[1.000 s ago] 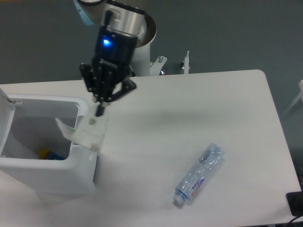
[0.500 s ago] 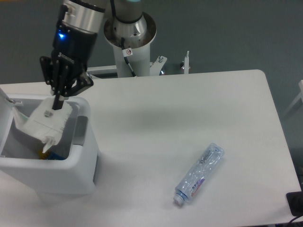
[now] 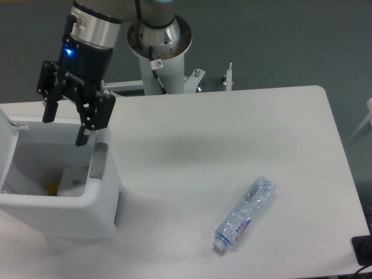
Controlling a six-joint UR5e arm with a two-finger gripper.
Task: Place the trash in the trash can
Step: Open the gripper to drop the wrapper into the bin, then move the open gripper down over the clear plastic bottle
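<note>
The gripper (image 3: 64, 128) is hovering over the open trash can (image 3: 87, 221) at about nine o'clock on the table (image 3: 192, 157), with its jaws spread wide apart and nothing between them. The white pouch (image 3: 74, 181) is lying inside the bin, resting against the near-right inner wall.

The clear bottle (image 3: 244, 214) is lying on the table, well apart from the gripper, toward roughly four o'clock from the jaws. Its long axis is running from seven o'clock up to one o'clock, with the cap end at the seven o'clock tip, nearest the table's front edge. This is the relation the coming move is likely depending on: the single arm will probably be needing to travel right and forward across the table, and the jaws will most likely be wanting to close across the bottle's narrow width, so square to that slanted axis.

Half a second earlier the jaws were pinched on the pouch, which was dangling over the bin mouth; a second earlier the gripper was carrying it just right of the bin. Now the pouch is released and lying within, while the bottle is sitting exactly where it was.
</note>
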